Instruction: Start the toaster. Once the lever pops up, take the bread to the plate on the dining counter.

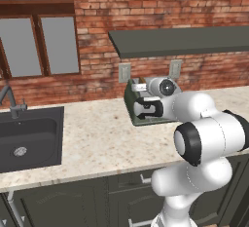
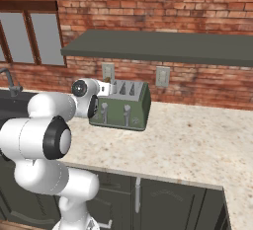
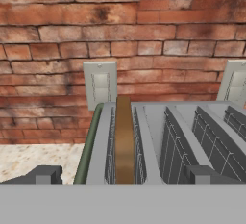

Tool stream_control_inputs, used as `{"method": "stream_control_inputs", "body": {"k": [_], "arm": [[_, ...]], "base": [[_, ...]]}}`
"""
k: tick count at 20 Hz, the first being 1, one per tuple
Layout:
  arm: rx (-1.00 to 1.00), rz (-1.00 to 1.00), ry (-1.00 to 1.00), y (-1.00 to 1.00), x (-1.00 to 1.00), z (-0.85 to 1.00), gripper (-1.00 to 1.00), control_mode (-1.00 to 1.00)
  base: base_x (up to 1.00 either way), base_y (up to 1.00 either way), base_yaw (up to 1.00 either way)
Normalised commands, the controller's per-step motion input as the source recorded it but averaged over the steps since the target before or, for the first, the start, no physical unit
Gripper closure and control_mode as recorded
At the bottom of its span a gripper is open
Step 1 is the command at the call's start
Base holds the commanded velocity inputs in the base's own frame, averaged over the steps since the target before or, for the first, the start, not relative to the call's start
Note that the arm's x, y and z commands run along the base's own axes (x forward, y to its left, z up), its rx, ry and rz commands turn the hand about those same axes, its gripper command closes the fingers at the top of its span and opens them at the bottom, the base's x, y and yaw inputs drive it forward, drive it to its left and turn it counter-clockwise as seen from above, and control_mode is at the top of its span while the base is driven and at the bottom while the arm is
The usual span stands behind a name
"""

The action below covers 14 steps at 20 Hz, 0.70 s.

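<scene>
From the left base camera, the toaster [image 1: 146, 108] sits on the stone worktop [image 1: 97, 138] against the brick wall [image 1: 160, 7], to the right of the dark sink [image 1: 29, 138] and just under two wall sockets. The arm's wrist crosses in front of the toaster and covers most of its face, so the levers cannot be made out here.

From the right base camera, the toaster [image 2: 123, 106] shows its front with silver levers and knobs. The claw [image 2: 105, 88] hangs at the toaster's upper left corner, above the slots and level with the left socket [image 2: 107, 71]. A dark shelf [image 2: 163, 46] runs along the wall above.

From the hand camera, the claw [image 3: 124, 174] looks along the toaster's top. Its two fingertips stand wide apart with nothing between them, one outside the toaster's left edge, the other over the middle slots. The bread [image 3: 124, 141] stands on edge in the leftmost slot, right ahead between the fingertips, its long axis running away toward the wall. By my reading the toaster is not yet started: the levers lie lower, on the front face, below and nearer than where the claw now points.
</scene>
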Motion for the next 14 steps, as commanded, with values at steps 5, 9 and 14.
{"method": "stream_control_inputs", "body": {"k": [5,9,14], "arm": [[0.0,0.0,0.0,0.0,0.0,0.0,-1.0,-1.0],[0.0,0.0,0.0,0.0,0.0,0.0,-1.0,-1.0],[0.0,0.0,0.0,0.0,0.0,0.0,-1.0,-1.0]], "base": [[0.0,0.0,0.0],[0.0,0.0,0.0],[0.0,0.0,0.0]]}}
